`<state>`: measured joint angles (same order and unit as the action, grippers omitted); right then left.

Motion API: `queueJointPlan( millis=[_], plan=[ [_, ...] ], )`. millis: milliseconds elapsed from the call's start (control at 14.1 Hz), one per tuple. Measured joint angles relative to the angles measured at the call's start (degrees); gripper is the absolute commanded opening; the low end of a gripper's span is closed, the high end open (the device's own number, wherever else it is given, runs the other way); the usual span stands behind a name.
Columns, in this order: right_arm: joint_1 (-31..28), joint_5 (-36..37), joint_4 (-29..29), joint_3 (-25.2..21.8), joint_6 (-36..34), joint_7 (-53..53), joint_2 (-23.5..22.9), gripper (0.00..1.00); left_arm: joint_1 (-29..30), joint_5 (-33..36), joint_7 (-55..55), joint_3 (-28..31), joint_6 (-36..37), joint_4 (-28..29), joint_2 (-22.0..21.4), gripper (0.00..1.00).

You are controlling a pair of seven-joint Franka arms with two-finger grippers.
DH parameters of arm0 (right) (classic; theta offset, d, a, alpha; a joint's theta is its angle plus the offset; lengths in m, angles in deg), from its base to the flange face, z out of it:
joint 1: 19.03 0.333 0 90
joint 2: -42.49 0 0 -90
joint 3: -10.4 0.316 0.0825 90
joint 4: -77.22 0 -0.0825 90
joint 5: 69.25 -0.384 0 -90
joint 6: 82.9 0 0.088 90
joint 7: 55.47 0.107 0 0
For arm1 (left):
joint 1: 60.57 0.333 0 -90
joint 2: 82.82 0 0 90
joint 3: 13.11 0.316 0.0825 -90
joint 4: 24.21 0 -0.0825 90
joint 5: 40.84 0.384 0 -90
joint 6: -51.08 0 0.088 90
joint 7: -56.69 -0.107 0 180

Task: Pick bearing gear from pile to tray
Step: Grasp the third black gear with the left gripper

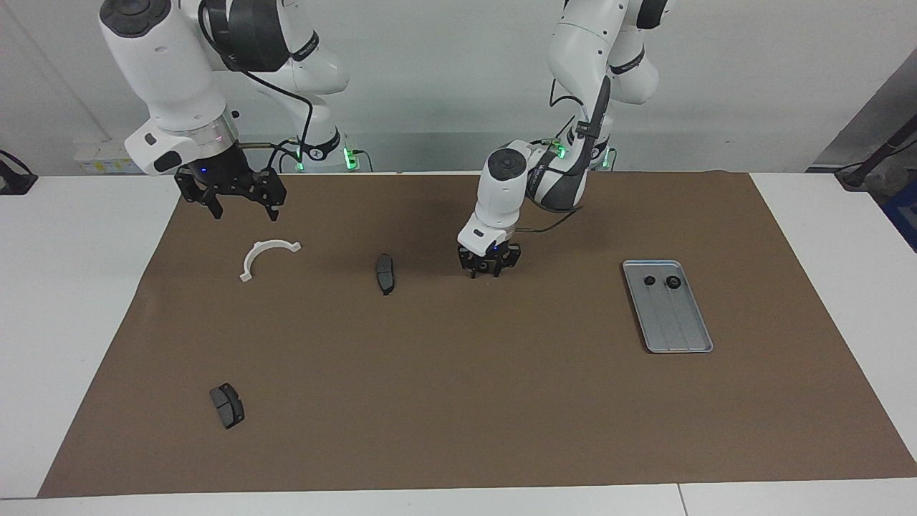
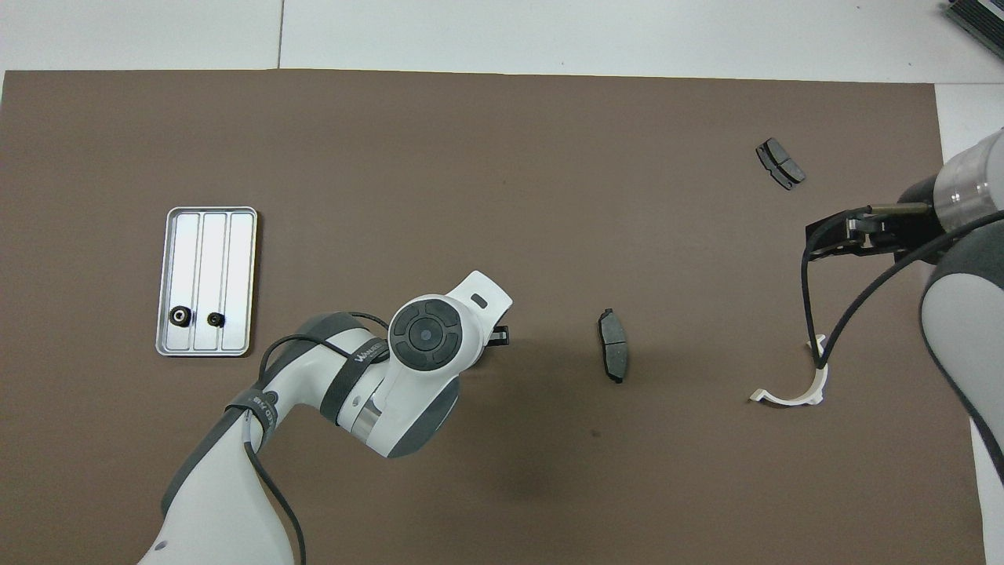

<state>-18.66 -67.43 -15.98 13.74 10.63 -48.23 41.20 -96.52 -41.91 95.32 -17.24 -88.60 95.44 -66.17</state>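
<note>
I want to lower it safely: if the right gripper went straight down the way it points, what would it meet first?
Probably the bare brown mat. The right gripper hangs over mat beside the white half-ring, not over it in the overhead view, though depth is unclear.

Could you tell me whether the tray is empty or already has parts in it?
Not empty: the tray holds two small black gears, side by side at its end nearer the robots; the overhead view shows the same, with the remaining floor bare.
</note>
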Motion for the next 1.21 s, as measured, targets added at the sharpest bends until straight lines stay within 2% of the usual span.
queueJointPlan(
  millis=[142,425,851,1205],
  plan=[
    [0.0,0.0,0.0,0.0,0.0,0.0,0.0,1.00,-0.2,0.0,0.0,0.0,0.5,0.0,-0.1,0.42],
    [0.0,0.0,0.0,0.0,0.0,0.0,0.0,1.00,-0.9,0.0,0.0,0.0,2.0,0.0,-0.8,0.00],
    [0.0,0.0,0.0,0.0,0.0,0.0,0.0,1.00,-0.9,-0.1,0.0,0.5,3.1,-0.4,-0.8,0.00],
    [0.0,0.0,0.0,0.0,0.0,0.0,0.0,1.00,7.7,-0.1,-2.6,1.2,8.0,-7.4,-0.8,0.00]
  ],
)
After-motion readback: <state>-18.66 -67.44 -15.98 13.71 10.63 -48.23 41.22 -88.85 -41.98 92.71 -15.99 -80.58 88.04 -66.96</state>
